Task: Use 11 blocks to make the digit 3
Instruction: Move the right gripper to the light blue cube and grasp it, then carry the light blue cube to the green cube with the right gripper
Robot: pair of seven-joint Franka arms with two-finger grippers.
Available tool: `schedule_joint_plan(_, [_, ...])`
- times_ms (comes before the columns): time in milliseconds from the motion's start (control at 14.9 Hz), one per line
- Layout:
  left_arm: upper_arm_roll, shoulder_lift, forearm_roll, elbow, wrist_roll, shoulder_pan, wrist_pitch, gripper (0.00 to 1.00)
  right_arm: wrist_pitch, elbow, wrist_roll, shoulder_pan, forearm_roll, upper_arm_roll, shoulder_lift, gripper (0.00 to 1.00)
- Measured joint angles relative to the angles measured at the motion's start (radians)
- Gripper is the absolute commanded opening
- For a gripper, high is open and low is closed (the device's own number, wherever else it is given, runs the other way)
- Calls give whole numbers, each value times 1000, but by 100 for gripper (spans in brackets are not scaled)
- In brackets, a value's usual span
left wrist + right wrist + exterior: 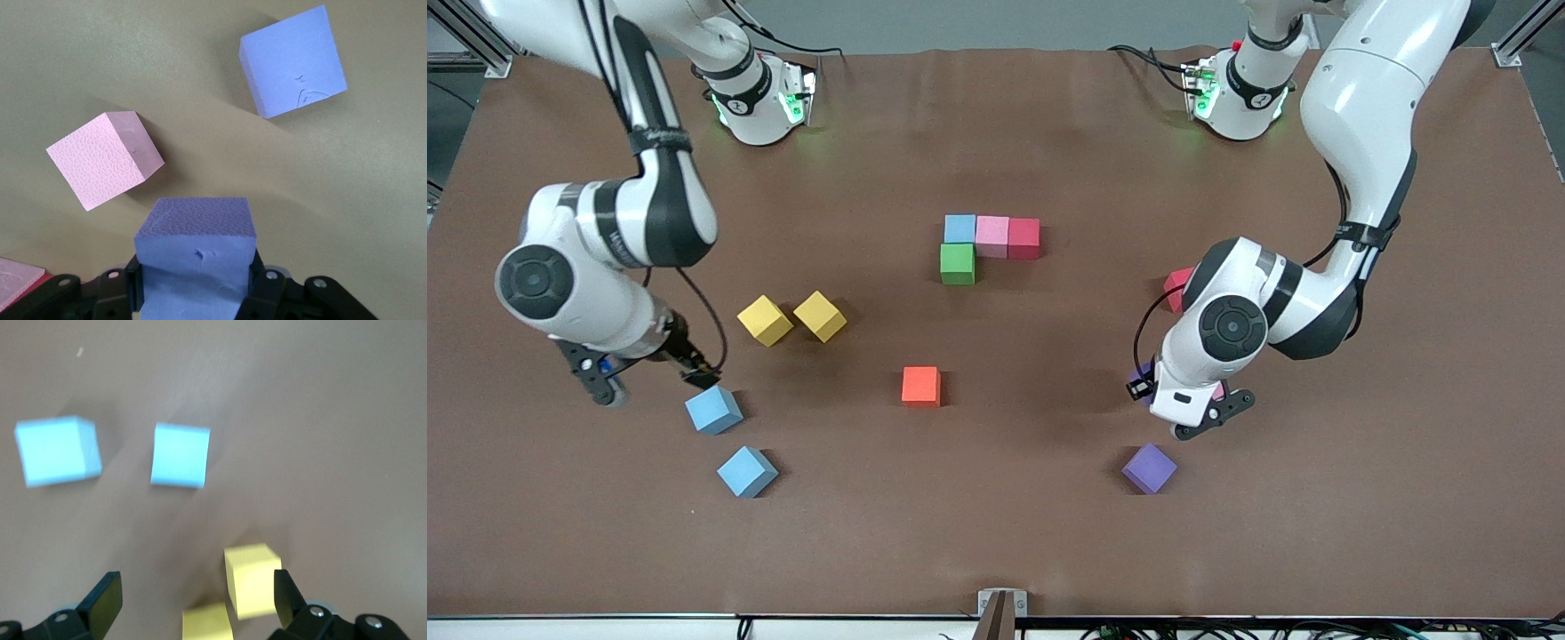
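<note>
The job was just begun. Only four blocks touched in the middle of the table: a blue one, a pink one and a red one in a row, with green under the blue.

Nine were still loose. The right gripper hung wide open by two blue blocks. Next came two yellow blocks, not needed, then one orange block. The left gripper squeezed a purple block. Near it were another purple, a pink and a red.
</note>
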State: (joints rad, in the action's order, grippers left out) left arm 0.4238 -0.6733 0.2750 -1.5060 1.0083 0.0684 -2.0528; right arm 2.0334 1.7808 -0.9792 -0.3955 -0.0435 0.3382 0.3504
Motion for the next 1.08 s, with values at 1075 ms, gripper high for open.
schedule_joint_plan(1075, [0,-4,0,-2,-5,5,1,44,368,-24,150,107,-200,-21,304,67])
